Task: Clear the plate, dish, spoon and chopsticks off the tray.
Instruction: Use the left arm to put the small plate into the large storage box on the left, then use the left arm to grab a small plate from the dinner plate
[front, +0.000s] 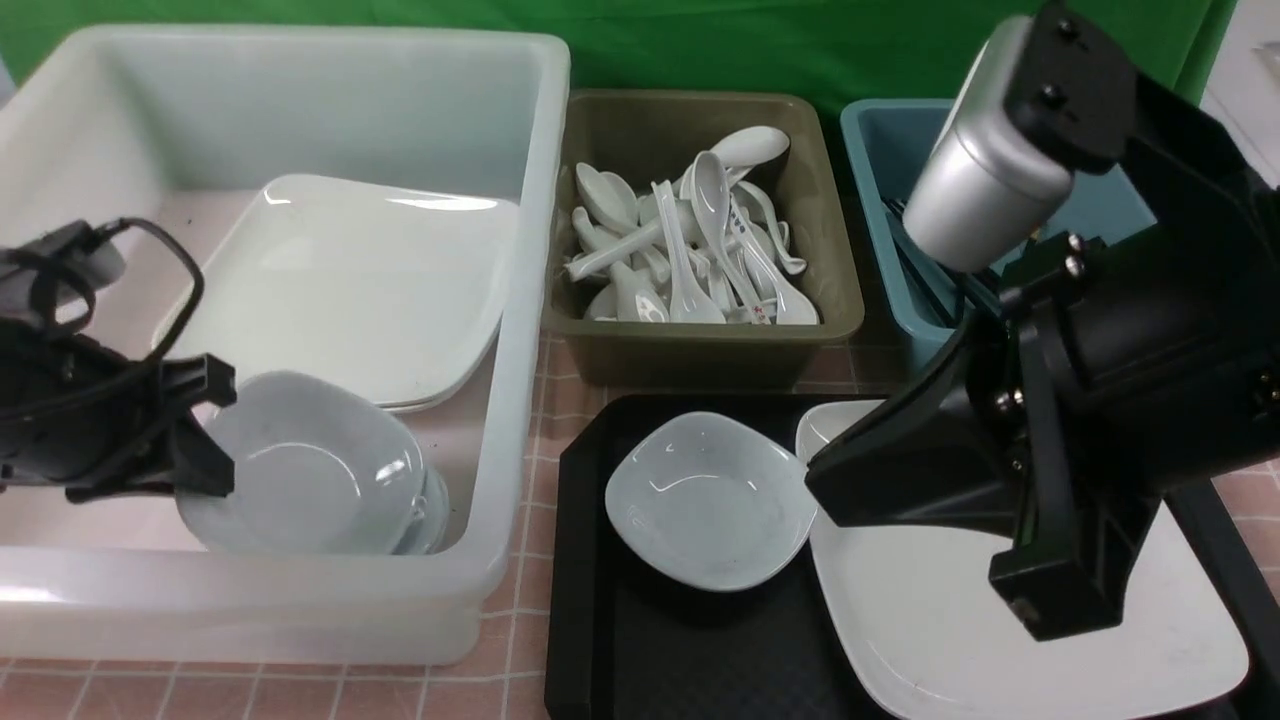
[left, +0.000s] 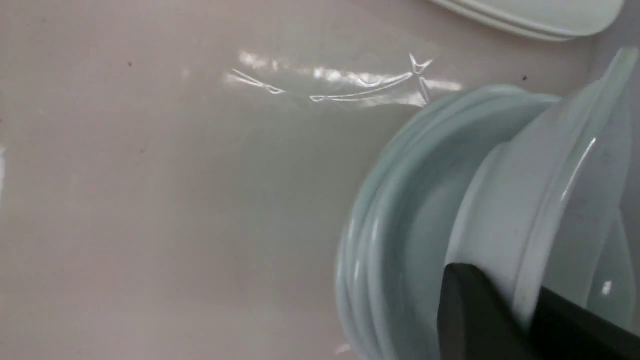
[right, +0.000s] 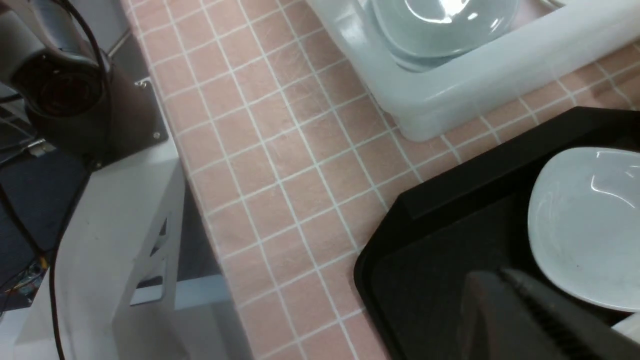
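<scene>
Dishes split between tub and tray.
White tub (front: 520, 300) at 9 o'clock; tray (front: 640, 650) at 5 o'clock bears the plate (front: 950, 640) with a dish (front: 710, 510) at its 9 o'clock edge. Left gripper (front: 208, 426) clamps a stacked dish (front: 300, 470) in the tub; right gripper (right: 520, 300) shut.

No legible text, apparently.

L gripper (front: 212, 425) low, pointing right; R gripper (front: 830, 480) angled down-left; L grip unclear, R shut.

Bright, even light; soft shadows.
Glare streaks the translucent white plastic tub (left: 350, 85); the tilted glossy white ceramic dish (left: 525, 200) looks softly blurred.
</scene>
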